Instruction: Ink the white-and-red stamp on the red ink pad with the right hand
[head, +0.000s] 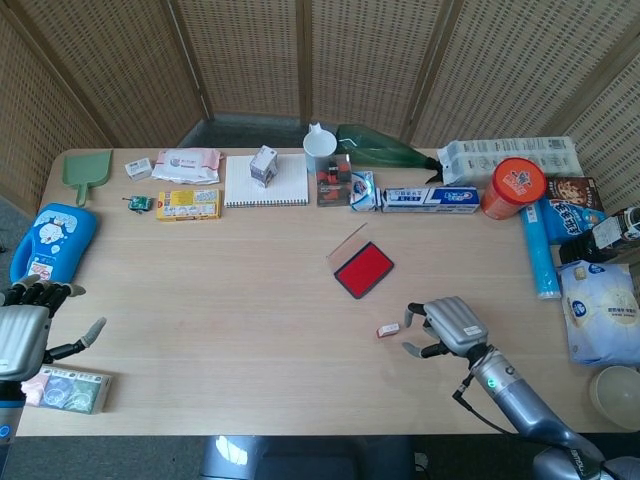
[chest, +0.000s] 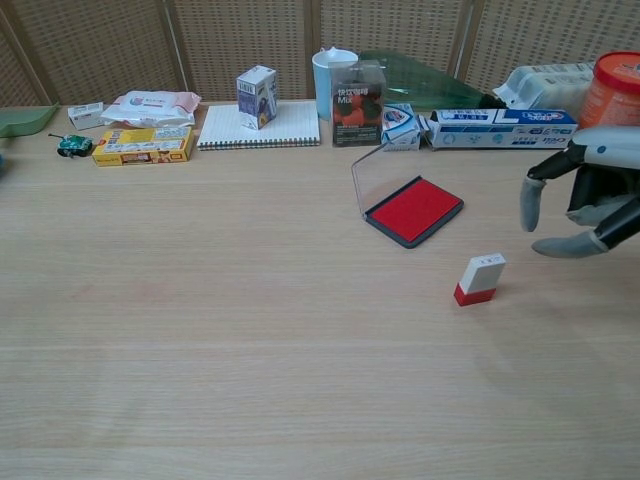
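Observation:
The white-and-red stamp stands upright on the table, a little in front of the red ink pad, whose clear lid stands up at its left. My right hand hovers just right of the stamp with its fingers spread and nothing in them; a small gap separates them. My left hand is at the table's left front edge, fingers apart, holding nothing.
A notebook, a white cup, a toothpaste box and an orange can line the back. Snack packs crowd the right edge. A blue case and a small packet lie at the left.

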